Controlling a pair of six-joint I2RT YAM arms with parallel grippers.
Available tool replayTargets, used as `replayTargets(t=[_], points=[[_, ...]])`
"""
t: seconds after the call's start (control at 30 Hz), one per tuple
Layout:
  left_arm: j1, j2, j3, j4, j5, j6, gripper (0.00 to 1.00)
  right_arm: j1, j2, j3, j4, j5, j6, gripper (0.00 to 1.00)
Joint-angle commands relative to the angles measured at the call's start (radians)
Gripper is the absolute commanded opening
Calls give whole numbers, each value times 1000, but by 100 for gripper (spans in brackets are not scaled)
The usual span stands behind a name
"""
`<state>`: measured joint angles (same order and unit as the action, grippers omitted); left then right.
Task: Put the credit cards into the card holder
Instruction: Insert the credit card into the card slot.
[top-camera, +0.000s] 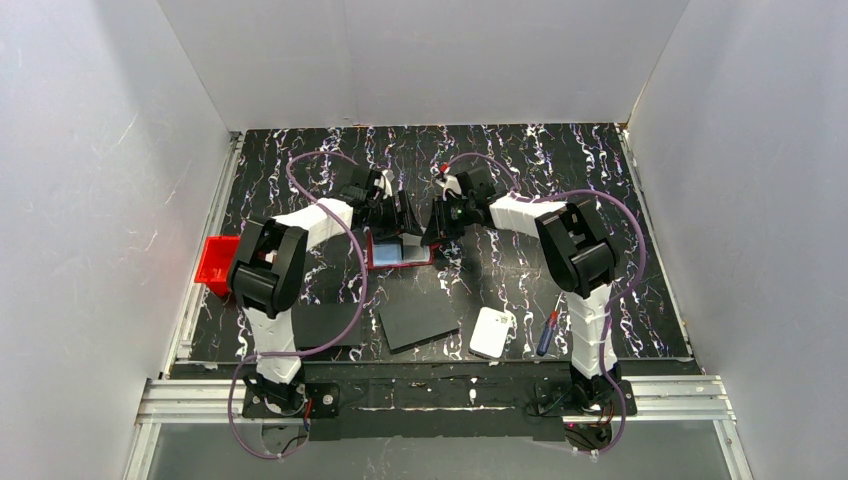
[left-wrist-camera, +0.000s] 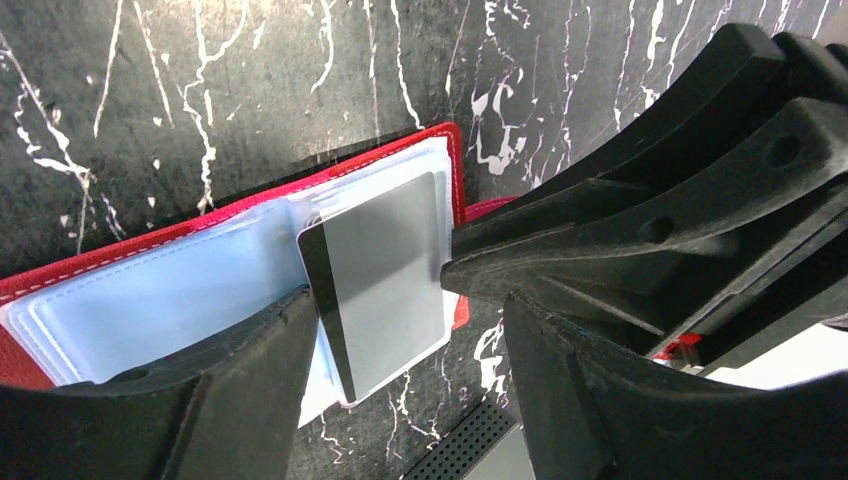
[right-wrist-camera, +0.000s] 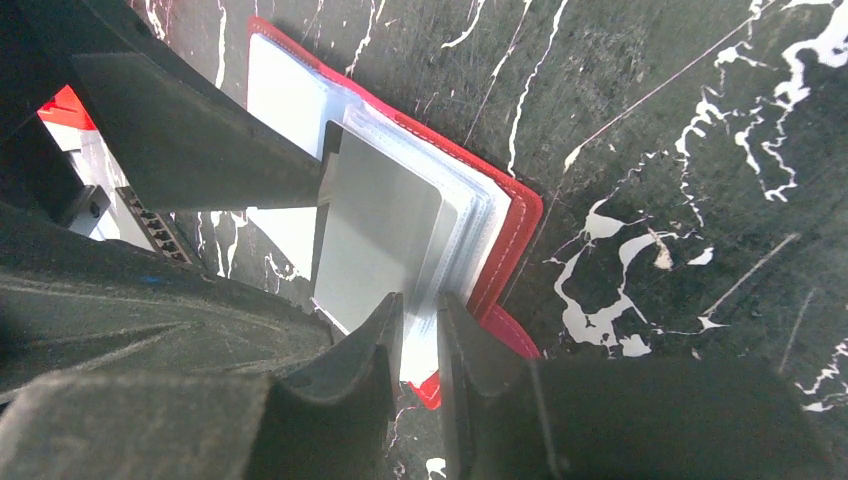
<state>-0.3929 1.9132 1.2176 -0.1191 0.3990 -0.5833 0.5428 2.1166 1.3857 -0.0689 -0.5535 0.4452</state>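
The card holder (top-camera: 400, 255) lies open on the black marbled table, red with clear pale-blue sleeves (left-wrist-camera: 170, 300). One grey credit card (left-wrist-camera: 385, 280) with a dark stripe stands partly inside a sleeve near the holder's right end. My left gripper (left-wrist-camera: 408, 300) is open around the card: its left finger (left-wrist-camera: 240, 390) touches the striped edge, while the other finger stands clear. My right gripper (right-wrist-camera: 420, 310) is shut on the edge of the clear sleeves (right-wrist-camera: 470, 230), right beside the card (right-wrist-camera: 375, 235). In the top view both grippers (top-camera: 400, 215) (top-camera: 437, 228) meet over the holder.
A bright red bin (top-camera: 217, 263) sits at the left table edge. Two black flat sheets (top-camera: 328, 325) (top-camera: 418, 320) lie near the front, with a white rounded pad (top-camera: 492, 332) and a screwdriver (top-camera: 547, 330) to their right. White walls enclose the table.
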Motion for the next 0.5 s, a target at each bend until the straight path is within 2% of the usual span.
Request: replayTargets(t=[0.0,0.27,0.47], points=[[-30,18,68,-65,46,21,70,6,2,35,52,-35,4,27],[-37,13,87,-159,-16,52,74,5,-6,38,79,-47,11,29],[-6,-81,52,-185,-17,82,75,-3,-79,9,-27,46,-34,42]])
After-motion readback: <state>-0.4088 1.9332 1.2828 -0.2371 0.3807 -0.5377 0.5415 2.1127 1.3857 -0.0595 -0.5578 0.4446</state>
